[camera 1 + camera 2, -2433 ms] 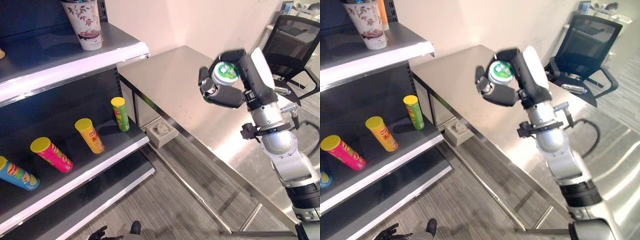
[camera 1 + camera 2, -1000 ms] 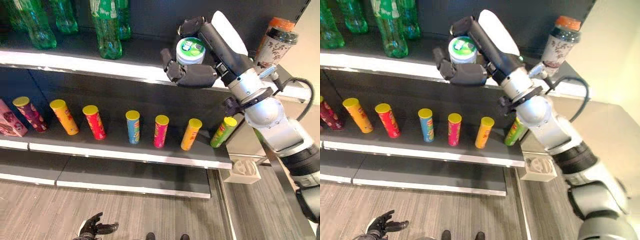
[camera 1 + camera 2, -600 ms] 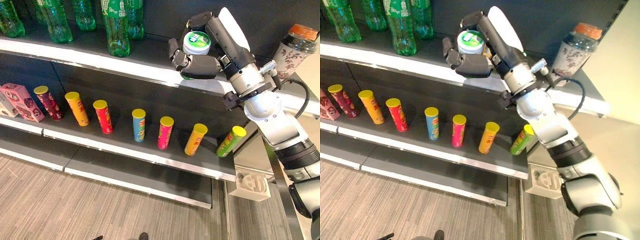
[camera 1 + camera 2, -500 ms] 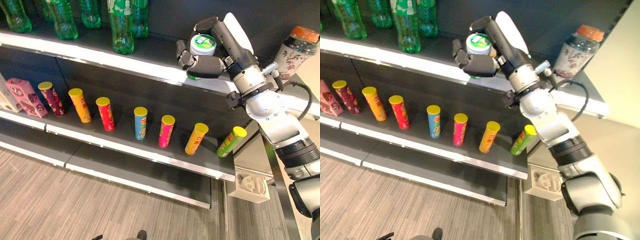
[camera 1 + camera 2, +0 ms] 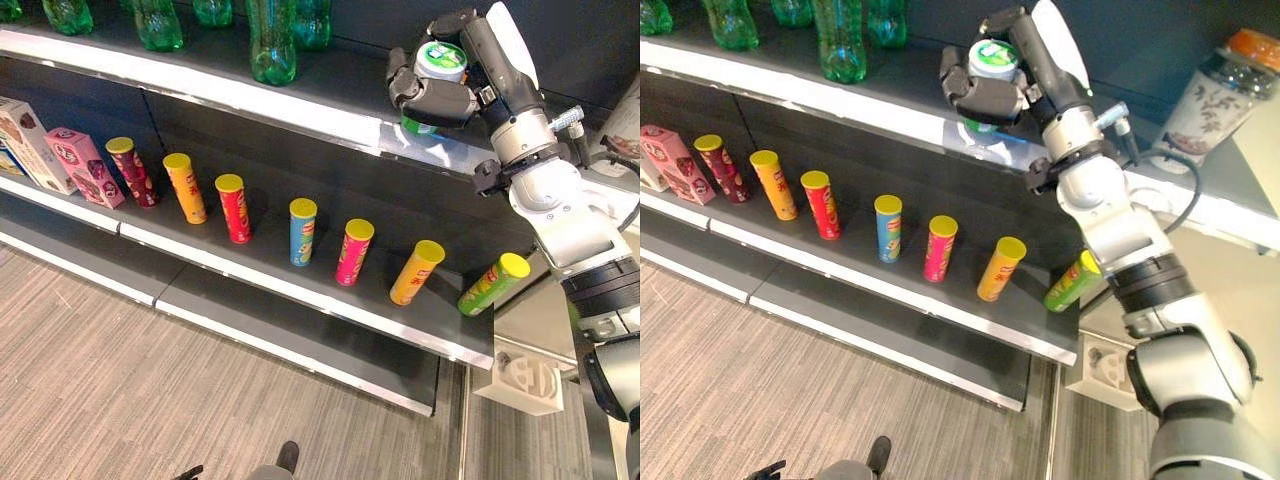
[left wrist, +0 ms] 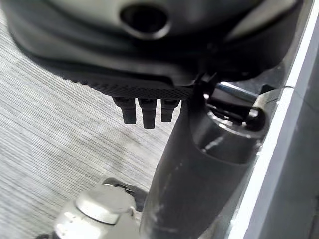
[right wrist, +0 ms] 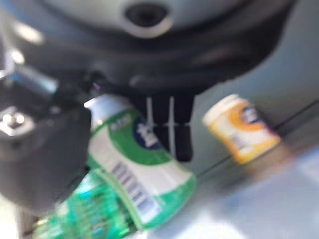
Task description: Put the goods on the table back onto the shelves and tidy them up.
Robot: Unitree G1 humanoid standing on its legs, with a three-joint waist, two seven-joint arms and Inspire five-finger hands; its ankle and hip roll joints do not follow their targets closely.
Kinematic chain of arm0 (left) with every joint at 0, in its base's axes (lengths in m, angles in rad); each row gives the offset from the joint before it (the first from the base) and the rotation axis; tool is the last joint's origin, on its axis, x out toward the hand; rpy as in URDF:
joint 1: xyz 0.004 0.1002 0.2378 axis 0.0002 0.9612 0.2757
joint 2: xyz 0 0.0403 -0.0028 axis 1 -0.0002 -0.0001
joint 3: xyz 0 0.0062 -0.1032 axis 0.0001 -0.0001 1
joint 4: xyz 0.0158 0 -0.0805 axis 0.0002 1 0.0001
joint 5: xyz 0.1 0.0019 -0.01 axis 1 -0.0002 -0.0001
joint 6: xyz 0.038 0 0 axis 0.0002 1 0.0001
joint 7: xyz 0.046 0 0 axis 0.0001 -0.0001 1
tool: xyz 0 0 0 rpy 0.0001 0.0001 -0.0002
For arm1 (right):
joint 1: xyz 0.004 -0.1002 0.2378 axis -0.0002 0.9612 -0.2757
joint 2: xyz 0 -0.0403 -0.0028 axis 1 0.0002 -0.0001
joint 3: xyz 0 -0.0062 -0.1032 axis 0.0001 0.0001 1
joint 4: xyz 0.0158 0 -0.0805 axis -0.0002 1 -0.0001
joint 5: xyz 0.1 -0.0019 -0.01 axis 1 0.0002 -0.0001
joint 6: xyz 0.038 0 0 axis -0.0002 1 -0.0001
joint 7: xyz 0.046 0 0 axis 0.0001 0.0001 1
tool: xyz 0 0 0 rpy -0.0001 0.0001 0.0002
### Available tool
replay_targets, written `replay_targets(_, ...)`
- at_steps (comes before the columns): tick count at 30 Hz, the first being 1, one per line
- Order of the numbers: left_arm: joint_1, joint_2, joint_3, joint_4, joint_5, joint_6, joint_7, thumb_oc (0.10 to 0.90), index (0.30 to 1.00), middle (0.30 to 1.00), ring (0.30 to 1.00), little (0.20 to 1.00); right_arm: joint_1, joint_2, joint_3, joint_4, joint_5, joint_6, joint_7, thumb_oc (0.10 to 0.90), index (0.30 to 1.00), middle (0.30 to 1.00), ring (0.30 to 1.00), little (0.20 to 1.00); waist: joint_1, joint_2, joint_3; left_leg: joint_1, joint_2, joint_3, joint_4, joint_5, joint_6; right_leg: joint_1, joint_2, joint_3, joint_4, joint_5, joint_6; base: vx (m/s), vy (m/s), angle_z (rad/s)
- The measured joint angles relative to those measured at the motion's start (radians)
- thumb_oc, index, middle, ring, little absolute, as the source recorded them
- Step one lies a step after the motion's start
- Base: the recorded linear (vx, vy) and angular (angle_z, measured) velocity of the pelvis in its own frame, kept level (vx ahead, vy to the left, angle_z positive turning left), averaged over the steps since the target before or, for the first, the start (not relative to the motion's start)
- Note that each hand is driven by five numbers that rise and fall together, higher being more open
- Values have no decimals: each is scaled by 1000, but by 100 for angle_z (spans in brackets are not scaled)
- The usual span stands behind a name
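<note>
A green and white canister (image 5: 440, 62) with a white lid sits upright in my right hand (image 5: 447, 102), whose fingers and thumb are curled round it. The hand holds it just above the front edge of the upper shelf (image 5: 300, 100), to the right of the green bottles (image 5: 272, 40). In the right wrist view the canister (image 7: 144, 169) shows its barcode side beside the thumb. My left hand (image 6: 149, 64) hangs low over the grey floor with its fingers (image 6: 144, 112) relaxed and nothing in them.
On the lower shelf (image 5: 330, 310) stands a row of several coloured tubes (image 5: 301, 230), the green one (image 5: 492, 284) leaning at the right end. A pink box and a white box stand at its left. A patterned jar (image 5: 1215, 90) with an orange lid stands on the upper shelf's right end.
The camera has swung from the table to the shelves. My right hand has carried the canister along and now holds it closer to the upper shelf's front edge.
</note>
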Motion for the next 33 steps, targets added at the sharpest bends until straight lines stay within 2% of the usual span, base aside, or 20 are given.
replay_targets(1,-14,-1,0,19,0,-8,0,800,900,900,900,900,-26,-41,-1,75,0,7,-20,400,300,300,300,300,3,2,5,-11,-6,-31,2,3,-7,2,0,-35,0,-3,1,10,-10,36)
replay_targets(10,15,0,0,27,-3,-6,0,800,900,900,900,900,-35,-49,-7,80,6,19,-40,400,300,300,300,300,15,2,5,-11,-9,-30,1,11,1,0,-3,-41,0,-3,2,2,-1,4)
replay_targets(33,7,0,1,20,-9,-7,-1,800,900,900,900,900,-39,-31,5,35,50,18,6,400,300,300,300,300,-7,-5,9,13,1,6,-9,11,2,2,-3,5,2,-2,1,1,8,-5)
